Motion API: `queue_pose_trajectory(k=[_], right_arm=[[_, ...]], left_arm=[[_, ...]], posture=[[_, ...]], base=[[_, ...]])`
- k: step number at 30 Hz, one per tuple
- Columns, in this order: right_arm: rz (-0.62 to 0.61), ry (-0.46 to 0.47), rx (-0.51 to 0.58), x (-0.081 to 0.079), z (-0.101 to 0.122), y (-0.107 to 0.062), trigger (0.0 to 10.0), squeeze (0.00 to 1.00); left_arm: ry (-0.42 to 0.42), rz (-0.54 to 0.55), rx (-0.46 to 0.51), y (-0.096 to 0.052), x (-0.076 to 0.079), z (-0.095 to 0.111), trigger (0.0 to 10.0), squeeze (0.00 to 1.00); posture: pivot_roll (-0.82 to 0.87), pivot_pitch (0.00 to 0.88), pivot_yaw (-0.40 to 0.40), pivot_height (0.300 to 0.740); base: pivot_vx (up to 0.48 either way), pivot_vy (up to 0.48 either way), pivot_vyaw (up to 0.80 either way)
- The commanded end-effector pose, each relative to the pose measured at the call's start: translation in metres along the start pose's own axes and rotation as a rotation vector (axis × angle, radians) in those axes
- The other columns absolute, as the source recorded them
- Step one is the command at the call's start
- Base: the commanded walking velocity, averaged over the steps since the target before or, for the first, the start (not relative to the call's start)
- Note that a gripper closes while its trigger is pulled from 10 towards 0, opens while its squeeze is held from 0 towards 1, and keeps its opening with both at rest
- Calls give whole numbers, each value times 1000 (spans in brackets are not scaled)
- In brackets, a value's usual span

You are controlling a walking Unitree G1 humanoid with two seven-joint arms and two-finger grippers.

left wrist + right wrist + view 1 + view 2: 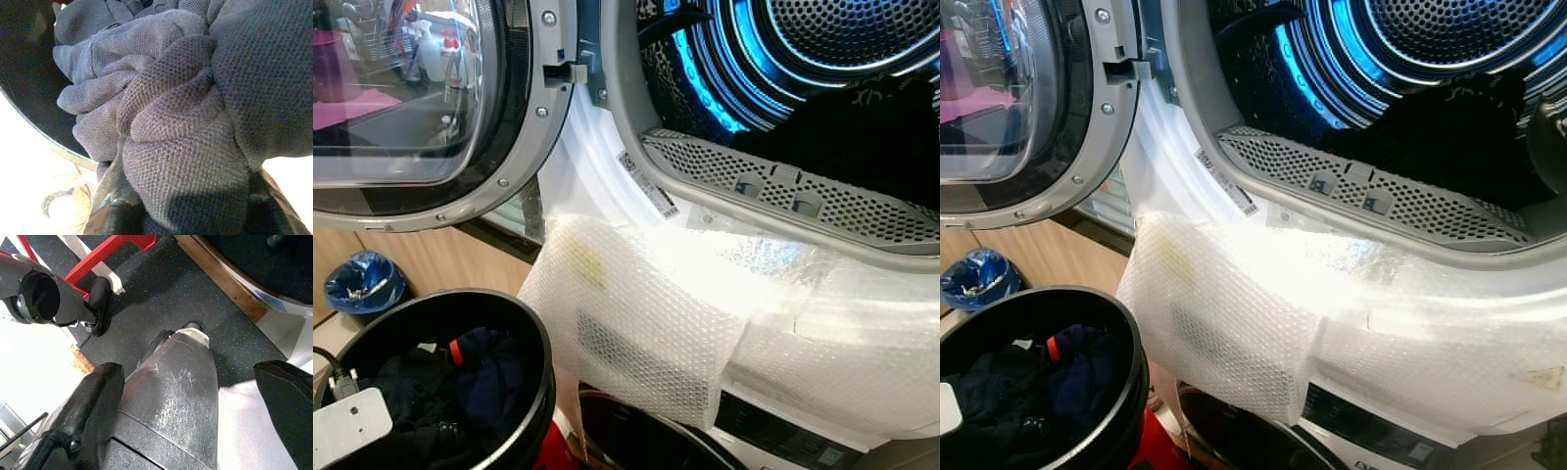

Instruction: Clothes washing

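Observation:
A black bucket (533, 338) stands at the lower left and holds dark clothes (480, 377). My left arm (350, 426) reaches down into it. In the left wrist view my left gripper (195, 205) is shut on a bunched dark grey knit garment (195, 112), with black fingers (113, 205) on either side of the fold. Above and to the right is the open drum (783, 39), lit blue, with dark laundry (862, 127) lying inside. The round door (431, 108) is swung open to the left. My right gripper (195, 401) hangs open over my own leg and the floor.
Bubble wrap (636, 323) drapes over the machine's front below the drum opening. A second machine's dark door (636, 441) sits under it. A blue bag (362, 279) lies on the floor at left. A red frame (112, 249) and a wooden plank (220, 279) are near my feet.

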State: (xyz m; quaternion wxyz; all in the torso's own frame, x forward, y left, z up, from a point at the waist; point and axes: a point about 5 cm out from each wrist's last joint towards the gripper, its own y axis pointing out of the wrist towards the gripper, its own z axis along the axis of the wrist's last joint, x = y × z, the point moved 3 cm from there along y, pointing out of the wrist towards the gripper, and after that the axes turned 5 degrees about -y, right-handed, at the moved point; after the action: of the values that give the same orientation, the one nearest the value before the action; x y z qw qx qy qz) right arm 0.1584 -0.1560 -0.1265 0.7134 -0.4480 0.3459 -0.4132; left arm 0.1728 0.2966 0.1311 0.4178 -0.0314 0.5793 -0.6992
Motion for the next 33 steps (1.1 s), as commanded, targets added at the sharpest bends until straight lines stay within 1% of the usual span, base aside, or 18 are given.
queue_pose_trajectory(k=[1,6,7,9,10,11,13,14,16,17,24,25,26,27,28,30,32,33], right_arm=[[-7,4,-27,2,-7,-1,10000,0],[-2,-4,-27,1,-6,0,10000,0],[0,-7,-26,0,-6,0,10000,0],[1,-9,-24,0,-5,0,10000,0],[2,-9,-21,0,-4,0,10000,0],[2,-9,-21,0,-4,0,10000,0],[3,-8,-16,-1,-2,0,10000,0],[3,-8,-16,-1,-2,0,10000,0],[5,-7,-12,-1,-1,0,10000,0],[6,-7,-11,-2,-1,1,10000,0],[7,-7,-11,-2,0,1,10000,0],[11,-3,-4,-4,1,1,10000,0],[21,-7,7,-7,5,2,10000,0],[21,-7,7,-7,5,2,10000,0],[25,-12,10,-8,5,3,10000,0],[37,-37,9,-10,6,3,10000,0],[36,-43,15,-10,8,3,10000,0],[34,-41,20,-9,9,3,10000,0]], left_arm=[[-2,-16,10,1,3,2,0,0],[-15,-12,27,-3,1,3,0,0],[-71,-17,105,-10,-1,12,0,0],[-111,-15,166,-18,-5,19,0,0],[-137,-6,212,-26,-11,24,0,0],[-137,-6,212,-26,-11,24,0,0],[-166,18,282,-43,-23,30,0,0],[-166,18,282,-43,-23,30,0,0],[-178,35,322,-55,-31,33,0,0],[-181,39,332,-58,-33,34,0,0],[-194,31,350,-64,-34,34,0,0],[-181,10,524,-80,-43,64,0,0],[-110,-97,790,-106,-44,111,0,0],[-110,-97,790,-106,-44,111,0,0],[-78,-143,852,-112,-41,123,0,0],[-42,-214,889,-111,-35,134,0,0],[4,-266,946,-117,-34,148,0,0],[29,-297,994,-124,-35,157,0,0]], posture=[[175,78,-67,740],[184,71,-67,740],[190,73,-65,740],[192,76,-64,740],[192,76,-64,740],[192,76,-64,740],[204,87,-58,740],[204,87,-58,740],[208,90,-55,740],[208,90,-55,740],[208,90,-55,740],[222,93,-44,740],[223,93,-49,740],[223,93,-49,740],[223,93,-49,740],[216,87,-47,740],[211,82,-44,740],[212,80,-41,740]], base=[[0,0,0],[0,0,0],[0,0,0],[0,0,0],[0,0,0],[0,0,0],[0,0,0],[0,0,0],[0,0,0],[0,0,0],[0,0,0],[0,0,0],[0,0,0],[0,0,0],[0,0,0],[0,0,0],[0,0,0],[0,0,0]])
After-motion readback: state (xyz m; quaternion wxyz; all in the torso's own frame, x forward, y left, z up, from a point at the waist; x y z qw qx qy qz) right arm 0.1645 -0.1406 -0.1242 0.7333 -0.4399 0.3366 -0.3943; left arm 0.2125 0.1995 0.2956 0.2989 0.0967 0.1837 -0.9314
